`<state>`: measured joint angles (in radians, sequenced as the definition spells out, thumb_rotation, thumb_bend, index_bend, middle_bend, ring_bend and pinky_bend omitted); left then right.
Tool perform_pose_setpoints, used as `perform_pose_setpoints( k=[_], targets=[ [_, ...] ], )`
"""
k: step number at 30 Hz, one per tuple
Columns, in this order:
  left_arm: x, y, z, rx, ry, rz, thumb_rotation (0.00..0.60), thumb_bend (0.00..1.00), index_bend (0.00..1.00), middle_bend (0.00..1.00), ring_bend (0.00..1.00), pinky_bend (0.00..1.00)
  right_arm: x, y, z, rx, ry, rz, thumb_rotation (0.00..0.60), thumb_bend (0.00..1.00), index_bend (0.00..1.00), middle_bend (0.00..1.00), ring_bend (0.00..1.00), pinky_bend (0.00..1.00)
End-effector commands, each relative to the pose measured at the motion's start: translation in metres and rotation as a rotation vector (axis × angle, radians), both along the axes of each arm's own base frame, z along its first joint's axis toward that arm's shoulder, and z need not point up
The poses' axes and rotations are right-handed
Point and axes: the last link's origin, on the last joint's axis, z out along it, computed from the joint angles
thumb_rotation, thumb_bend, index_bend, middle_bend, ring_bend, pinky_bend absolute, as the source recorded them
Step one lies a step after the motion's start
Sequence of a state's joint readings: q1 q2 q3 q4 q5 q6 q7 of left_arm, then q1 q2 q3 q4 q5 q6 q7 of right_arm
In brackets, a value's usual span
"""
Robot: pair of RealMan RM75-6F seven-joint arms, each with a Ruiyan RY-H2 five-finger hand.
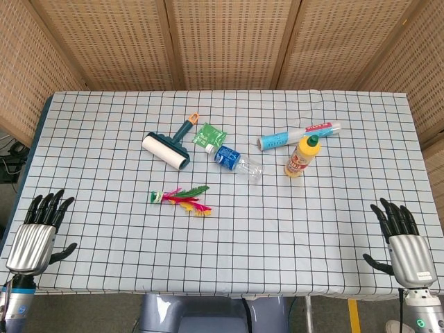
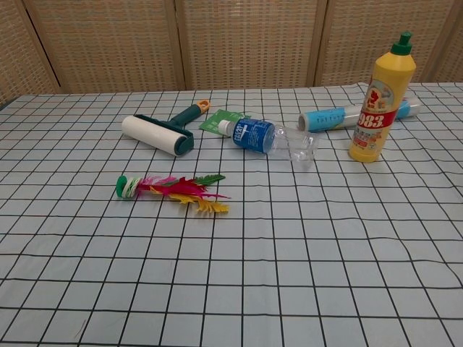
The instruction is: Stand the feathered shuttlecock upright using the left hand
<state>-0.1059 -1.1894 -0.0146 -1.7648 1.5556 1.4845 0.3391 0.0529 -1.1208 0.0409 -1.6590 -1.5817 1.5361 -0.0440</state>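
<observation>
On the checked tablecloth (image 1: 104, 139), left of centre, the feathered shuttlecock (image 1: 179, 198) is lying flat on its side, its green-and-white base pointing toward the robot's left and its red, yellow and green feathers trailing toward the right; nothing is touching it. The left hand (image 1: 36, 236) is hovering at the near left corner of the table, well apart from the shuttlecock, with its dark fingers (image 1: 47, 205) spread apart and holding nothing. The right hand (image 1: 404, 243) is waiting at the near right corner in the same manner, fingers parted and empty. Neither hand is showing in the chest view. Behind the shuttlecock a lint roller (image 1: 171, 145) is resting with its white roll toward the near side and its teal handle, tipped in orange, angling away. Just beside that handle a green packet (image 1: 207, 133) is lying flat, and a clear water bottle (image 1: 236, 161) with a blue label is lying on its side with its cap end touching the packet. Further right a yellow squeeze bottle (image 1: 301, 157) with a green cap is standing upright, and just behind it a long light-blue and white tube (image 1: 299, 135) is lying on its side. Woven wicker screens (image 1: 222, 41) are standing behind the table.
</observation>
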Motion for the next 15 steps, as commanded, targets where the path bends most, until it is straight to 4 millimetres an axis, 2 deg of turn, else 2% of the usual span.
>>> perform_pose_setpoints(
  k=[1,7,15],
  targets=[
    [0.000,0.000,-0.001,-0.002,-0.001,0.001,0.600,0.17,0.11,0.00,0.00,0.00,0.000,0.000,0.000,0.002,0.001,-0.002,0.600,0.08,0.04,0.00,0.00,0.07],
    [0.004,0.007,-0.002,-0.008,-0.016,-0.005,0.600,0.17,0.12,0.00,0.00,0.00,-0.003,-0.001,0.000,0.003,-0.004,-0.020,0.600,0.08,0.04,0.00,0.00,0.07],
    [0.035,0.043,-0.017,-0.078,0.024,-0.084,0.600,0.18,0.17,0.00,0.00,0.00,-0.006,-0.004,0.003,-0.002,-0.017,-0.035,0.600,0.08,0.04,0.00,0.00,0.07]
  ],
)
